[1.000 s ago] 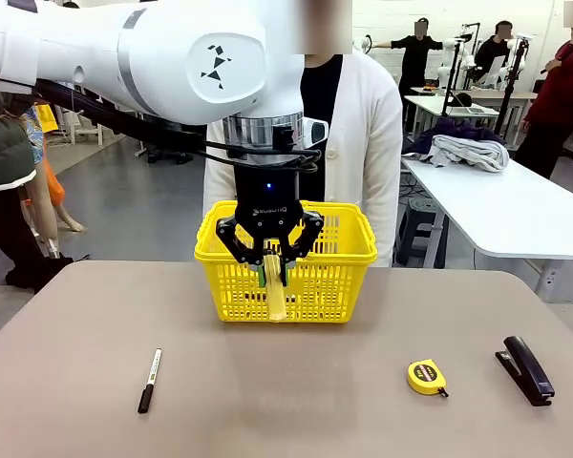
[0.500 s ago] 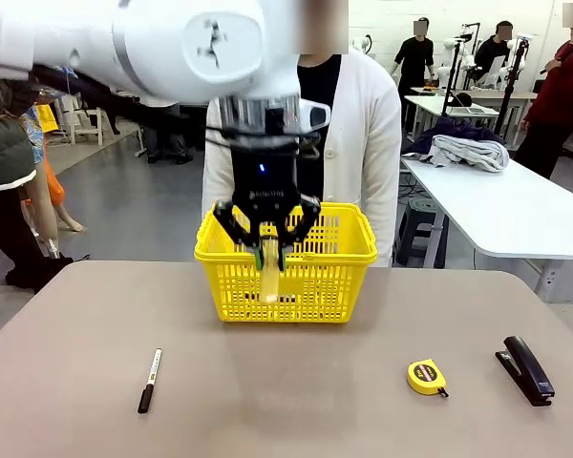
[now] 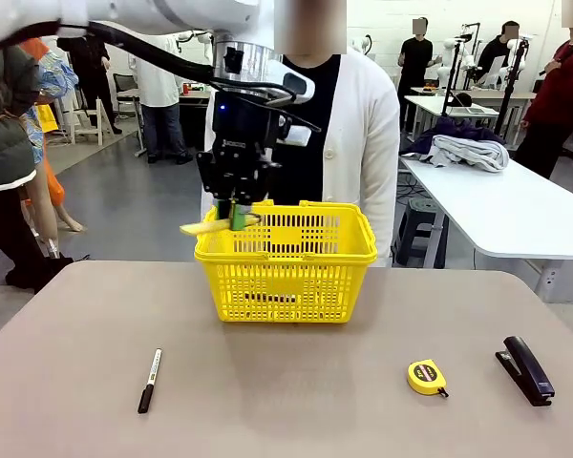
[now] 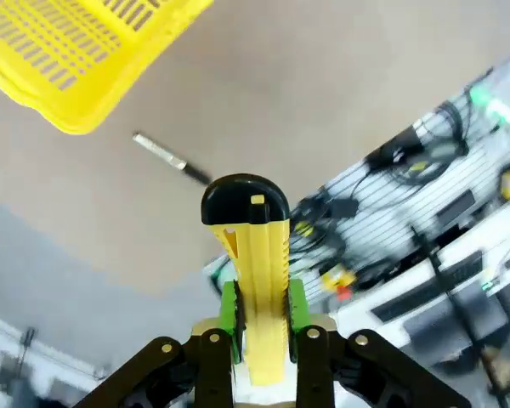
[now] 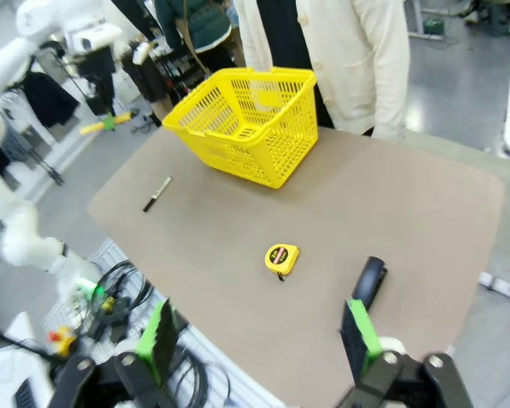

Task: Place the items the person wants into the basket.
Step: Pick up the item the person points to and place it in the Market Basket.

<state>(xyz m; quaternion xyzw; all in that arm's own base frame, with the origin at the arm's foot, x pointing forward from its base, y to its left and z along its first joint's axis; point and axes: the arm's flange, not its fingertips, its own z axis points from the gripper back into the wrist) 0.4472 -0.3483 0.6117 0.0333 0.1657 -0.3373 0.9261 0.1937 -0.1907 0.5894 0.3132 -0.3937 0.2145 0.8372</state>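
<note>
My left gripper (image 3: 232, 218) hangs above the left rim of the yellow basket (image 3: 296, 277), shut on the yellow utility knife (image 3: 213, 227). The knife lies about level and pokes out left past the rim. In the left wrist view the knife (image 4: 257, 280) sits between the green pads, black end forward, with the basket's corner (image 4: 76, 51) at upper left. A dark slim thing (image 3: 267, 298) shows through the lattice at the basket's bottom. The black stapler (image 3: 525, 370) lies at the table's right. My right gripper (image 5: 259, 340) is open and high over the table's near right side. The person (image 3: 368, 143) stands behind the basket.
A black marker with a white barrel (image 3: 150, 380) lies front left on the table, and a small yellow tape measure (image 3: 427, 376) lies left of the stapler. The right wrist view shows the tape measure (image 5: 280, 257), the stapler (image 5: 370, 280) and the basket (image 5: 246, 119).
My left gripper has risen from in front of the basket to above its left rim. The knife has turned from pointing at the front camera to pointing left.
</note>
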